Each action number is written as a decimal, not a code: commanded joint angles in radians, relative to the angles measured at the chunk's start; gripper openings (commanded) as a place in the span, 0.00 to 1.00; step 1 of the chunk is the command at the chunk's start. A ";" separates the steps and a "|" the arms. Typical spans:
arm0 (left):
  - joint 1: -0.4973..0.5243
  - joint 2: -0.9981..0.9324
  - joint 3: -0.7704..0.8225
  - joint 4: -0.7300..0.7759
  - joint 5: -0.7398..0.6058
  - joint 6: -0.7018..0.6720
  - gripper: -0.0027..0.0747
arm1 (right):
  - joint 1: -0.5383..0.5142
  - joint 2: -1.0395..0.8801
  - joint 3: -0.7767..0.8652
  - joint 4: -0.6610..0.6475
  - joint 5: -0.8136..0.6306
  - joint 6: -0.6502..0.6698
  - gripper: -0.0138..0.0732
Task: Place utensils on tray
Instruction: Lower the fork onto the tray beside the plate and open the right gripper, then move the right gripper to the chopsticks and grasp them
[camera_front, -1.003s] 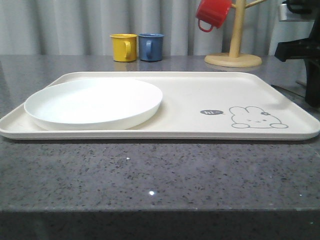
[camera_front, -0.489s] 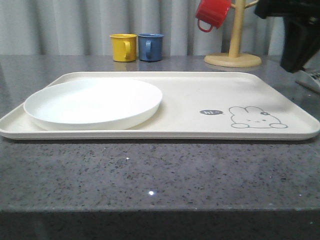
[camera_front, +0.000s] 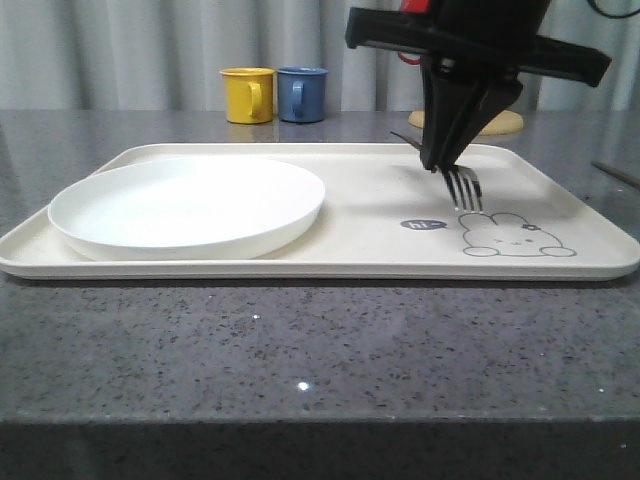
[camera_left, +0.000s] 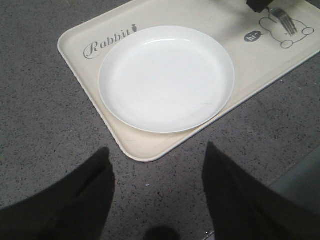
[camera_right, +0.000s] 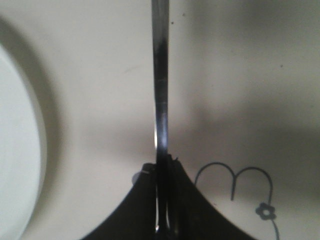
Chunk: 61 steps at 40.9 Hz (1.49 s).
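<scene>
Holding fork clamped in right gripper | now brought in over tray, right of frame | release judged next | left gripper spread wide, empty

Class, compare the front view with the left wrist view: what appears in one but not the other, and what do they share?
Front view alone: the yellow mug and the blue mug. Left wrist view alone: the "Rabbit" script and the left pincer, open over the counter. Both: the tray, the white plate, the rabbit drawing and the fork's tines.
</scene>
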<state>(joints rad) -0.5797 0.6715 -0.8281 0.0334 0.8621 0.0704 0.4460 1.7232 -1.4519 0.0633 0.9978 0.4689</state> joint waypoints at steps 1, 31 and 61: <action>-0.005 0.001 -0.027 0.002 -0.067 -0.010 0.54 | 0.002 -0.019 -0.037 0.025 -0.083 0.071 0.16; -0.005 0.001 -0.027 0.002 -0.067 -0.010 0.54 | 0.012 -0.010 -0.038 0.040 -0.093 -0.003 0.50; -0.005 0.001 -0.027 0.002 -0.067 -0.010 0.54 | -0.404 -0.241 0.153 -0.160 0.092 -0.398 0.50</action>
<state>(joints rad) -0.5797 0.6715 -0.8281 0.0334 0.8621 0.0704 0.0867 1.5114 -1.2782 -0.0845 1.1100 0.1323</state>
